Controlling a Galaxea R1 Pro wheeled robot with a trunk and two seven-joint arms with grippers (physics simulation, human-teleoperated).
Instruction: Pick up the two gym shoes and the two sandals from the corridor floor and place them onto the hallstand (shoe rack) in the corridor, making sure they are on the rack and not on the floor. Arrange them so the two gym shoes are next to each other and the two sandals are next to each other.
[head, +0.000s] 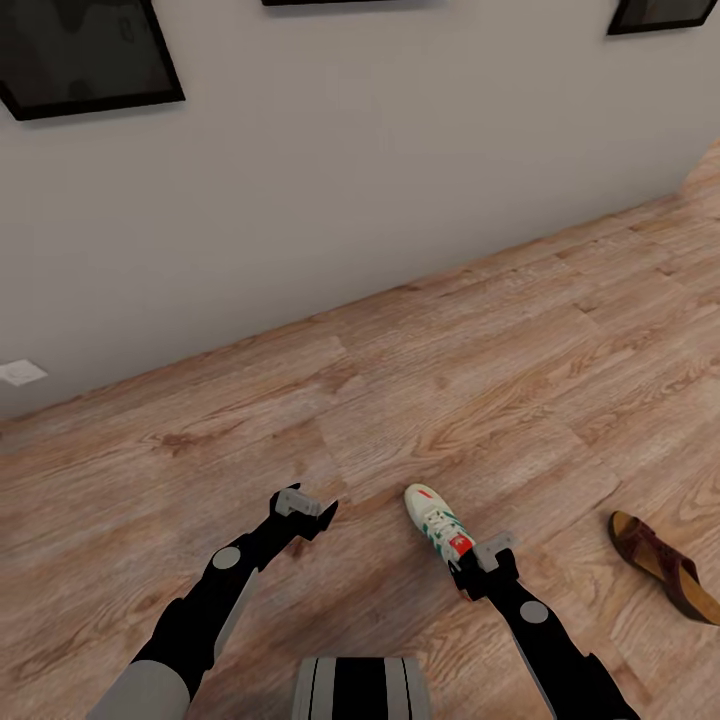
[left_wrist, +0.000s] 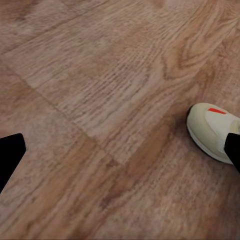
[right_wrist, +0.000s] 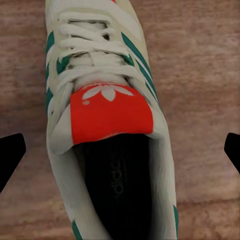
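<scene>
Off-white sneaker (head: 440, 528) with green stripes, red tongue, white laces; right of it, dark brown sandal (head: 665, 565); light brown wood-grain floor (head: 400, 400).

Both arms reaching forward and down, forearms angled inward. Left gripper (head: 312, 512) low, fingers spread wide, nothing between them. Right gripper (head: 487, 562) poised directly above the gym shoe (right_wrist: 107, 125), fingers (right_wrist: 10, 155) parted to either side, not gripping.
</scene>
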